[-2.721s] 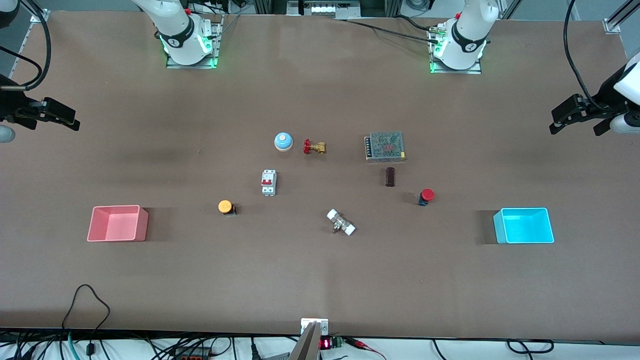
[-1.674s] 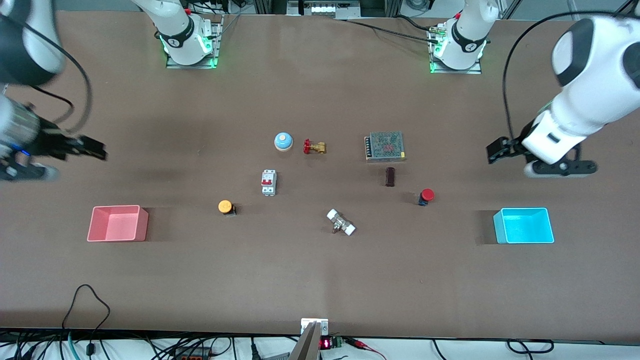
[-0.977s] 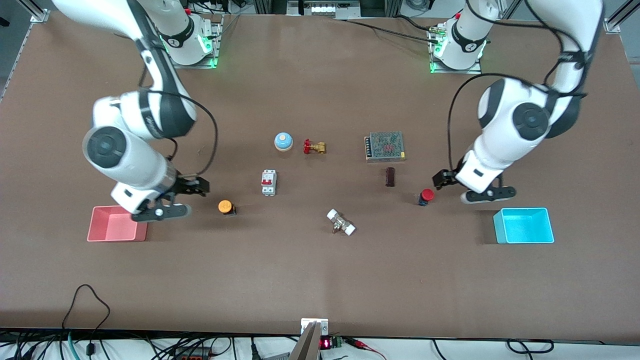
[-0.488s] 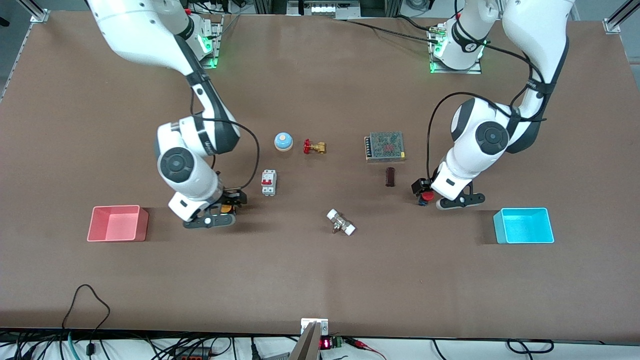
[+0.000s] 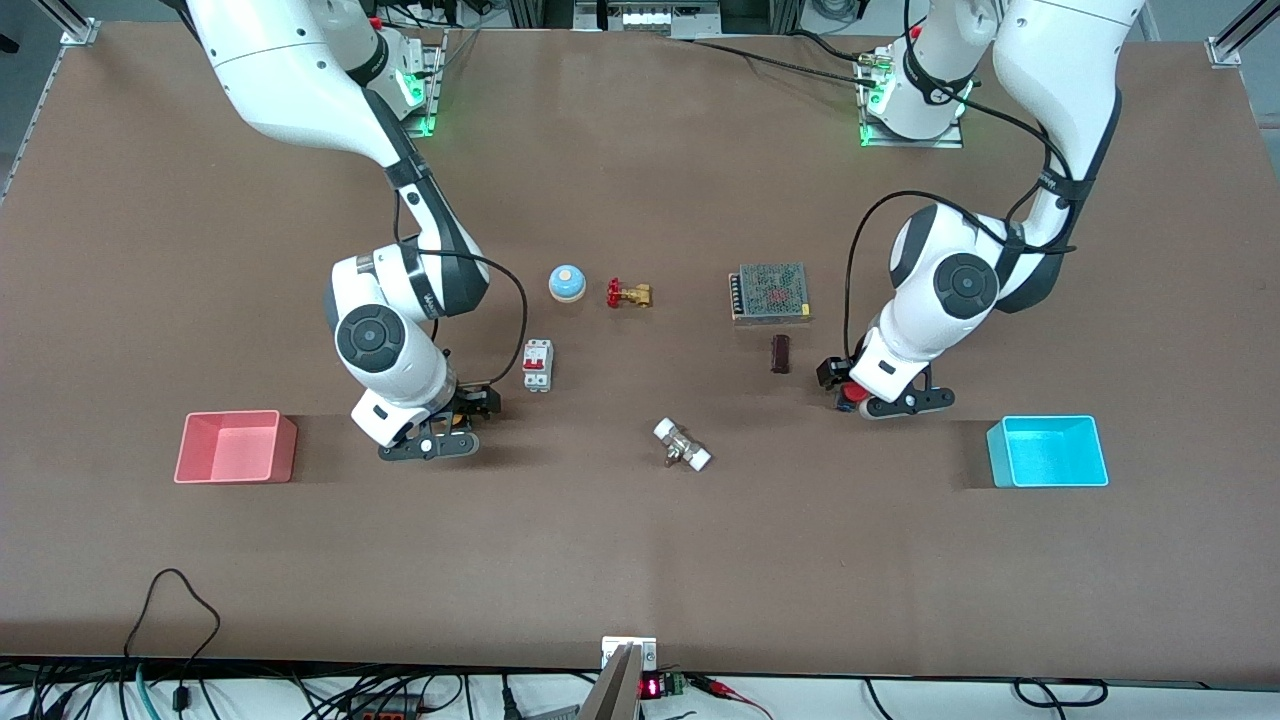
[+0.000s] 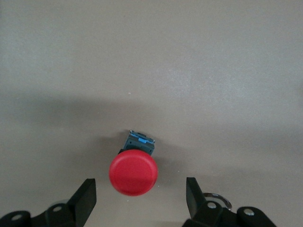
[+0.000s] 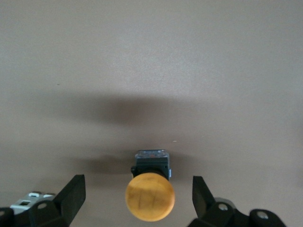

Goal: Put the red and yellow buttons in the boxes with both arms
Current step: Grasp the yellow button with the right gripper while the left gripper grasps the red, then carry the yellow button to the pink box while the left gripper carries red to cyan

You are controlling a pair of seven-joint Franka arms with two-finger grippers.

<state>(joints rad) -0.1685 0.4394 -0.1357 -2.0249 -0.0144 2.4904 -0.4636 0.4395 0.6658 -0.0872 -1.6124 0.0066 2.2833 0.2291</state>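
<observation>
1. Here, the right arm [image 5: 300, 80] comes down from the upper left of the front frame, and the left arm [image 5: 1050, 90] from the upper right, both bent down toward the table [image 5: 640, 560].
2. The salmon-pink box [image 5: 236, 447] sits at middle left of the frame, the cyan box [image 5: 1047, 451] at middle right, well apart (each with nothing showing inside).
3. The right gripper [image 5: 462, 409] hangs low at left of centre, near the pink box; in the right wrist view its fingers [image 7: 71, 196] stand spread, one on each side of the yellow button [image 7: 149, 196], with a gap to each.
4. The left gripper [image 5: 846, 385] hangs low at right of centre; in the left wrist view its fingers [image 6: 85, 201] are likewise parted around the red button [image 6: 133, 173], not touching it.
5. Both buttons lie on the table, outside the boxes.
6. Toward the frame's centre lie a mesh-topped block [image 5: 769, 293], a breaker [image 5: 537, 365] and a blue dome [image 5: 566, 283].
</observation>
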